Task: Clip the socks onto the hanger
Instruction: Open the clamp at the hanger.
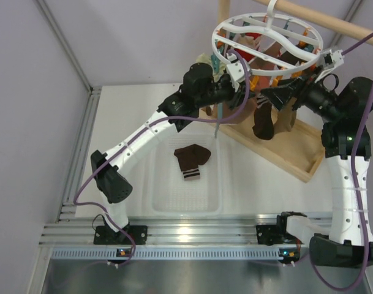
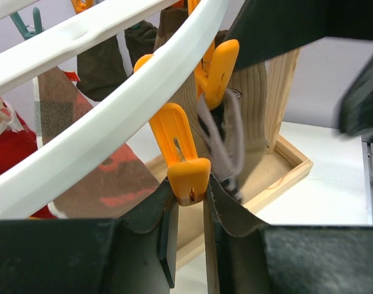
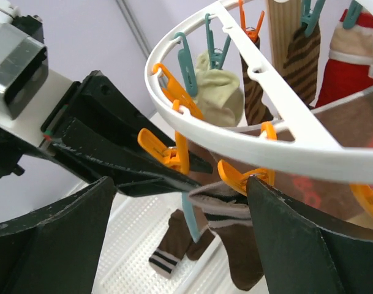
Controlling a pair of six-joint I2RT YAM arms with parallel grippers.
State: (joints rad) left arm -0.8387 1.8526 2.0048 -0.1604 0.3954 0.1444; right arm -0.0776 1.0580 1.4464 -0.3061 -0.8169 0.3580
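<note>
The white ring hanger (image 1: 269, 37) hangs from a wooden rod at the top right. One brown sock (image 1: 264, 122) dangles under it, its striped cuff (image 3: 226, 208) pinched in an orange peg (image 3: 238, 179). The other brown sock (image 1: 192, 160) lies flat in the white tray; it also shows in the right wrist view (image 3: 174, 245). My left gripper (image 2: 189, 193) is shut on the handle end of a neighbouring orange peg (image 2: 185, 156) on the ring. My right gripper (image 3: 181, 184) stands wide open around the hanging sock, and its right finger (image 3: 278, 214) touches that sock's peg.
The wooden stand's base (image 1: 296, 156) sits under the hanger, its rod (image 1: 333, 21) overhead. Red, tan and pale green socks (image 3: 220, 98) and teal pegs (image 3: 187, 61) crowd the ring. A perforated white tray (image 1: 168, 196) lies in front of the arms.
</note>
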